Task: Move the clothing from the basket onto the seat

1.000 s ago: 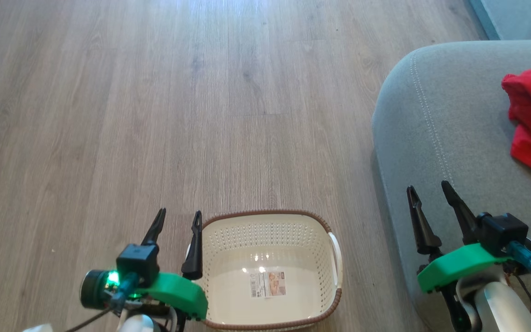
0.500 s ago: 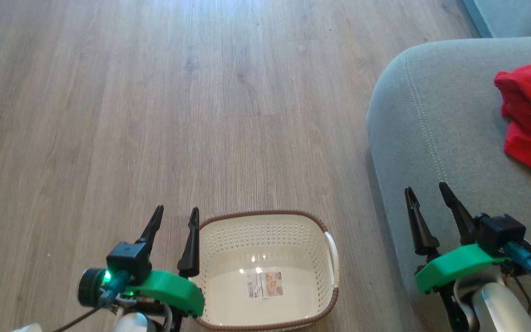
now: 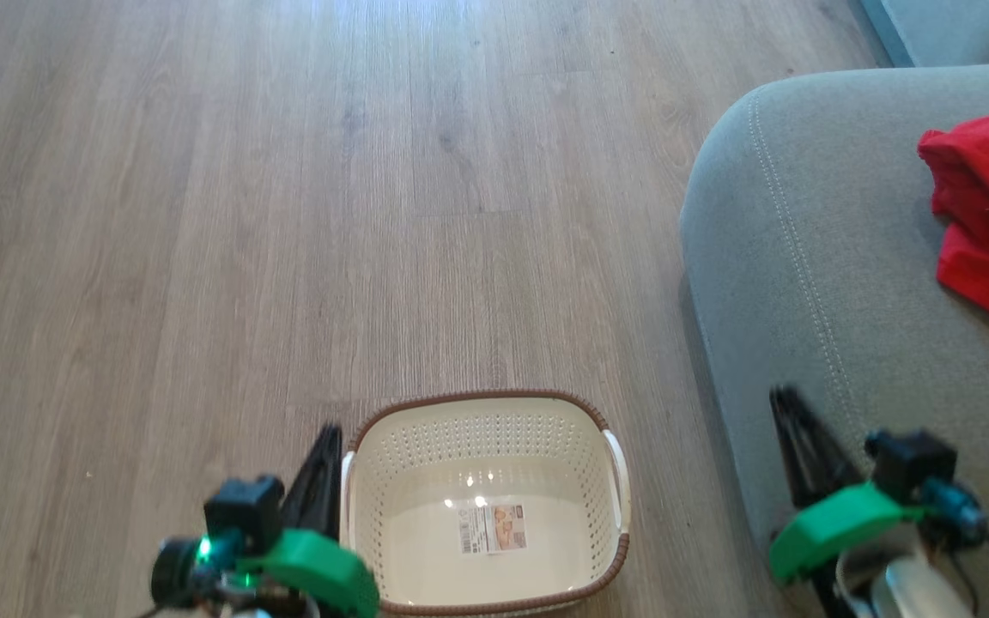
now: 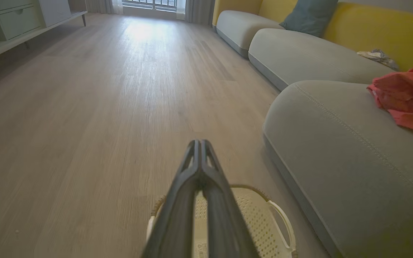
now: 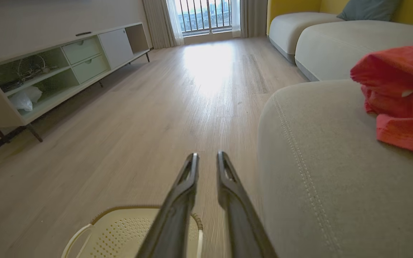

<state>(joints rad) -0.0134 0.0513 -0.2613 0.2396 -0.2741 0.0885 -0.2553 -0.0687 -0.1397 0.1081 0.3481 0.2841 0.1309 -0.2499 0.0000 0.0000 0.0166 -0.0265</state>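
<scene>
A wooden floor [image 3: 288, 215] is seen, with a low cabinet [image 5: 48, 71] along its left side. A cream basket [image 3: 477, 400], a sticker [image 3: 492, 528] on its bottom, is set just left of a grey seat [image 3: 803, 257]. Red clothing [image 3: 979, 223] is heaped on the seat at the far right, well apart from both grippers. The left gripper [image 4: 200, 143] has its fingers pressed together beside the basket's left wall. The fingers of the right gripper [image 5: 207, 157] are slightly apart.

Left gripper [image 4: 200, 143] jaws closed, right gripper [image 5: 206, 156] narrowly parted
</scene>
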